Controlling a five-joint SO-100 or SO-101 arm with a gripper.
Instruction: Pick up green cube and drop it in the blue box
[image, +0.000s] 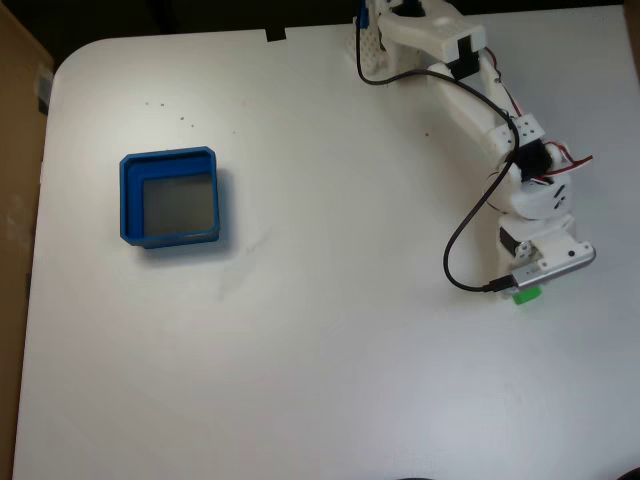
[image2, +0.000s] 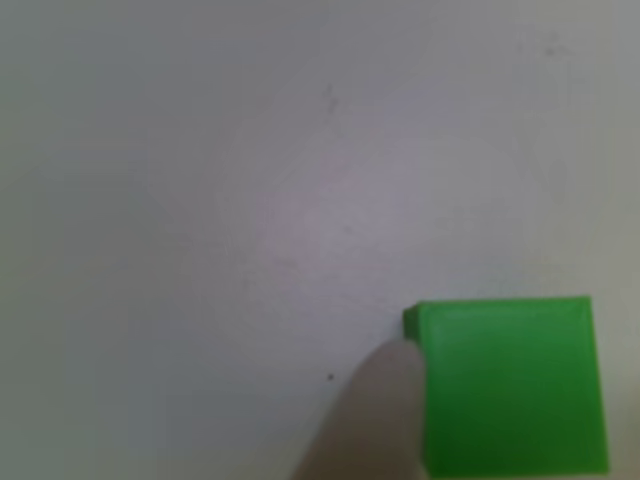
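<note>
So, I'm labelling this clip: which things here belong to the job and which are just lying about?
Job: small bright green cube; shallow square blue plastic tray; gripper.
Lying about: black cable; white table; black tape.

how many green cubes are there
1: the cube sits under the gripper at the table's right side in the fixed view, far from the box.

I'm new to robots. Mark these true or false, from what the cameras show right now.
1. The green cube lies inside the blue box. False: in the fixed view it sits by the gripper, far right of the box.
2. The blue box holds nothing. True.
3. A black cable loops beside the arm. True.
4. The table is black. False: it is white.
5. In the other view a pale fingertip touches the cube's left side. True.
</note>
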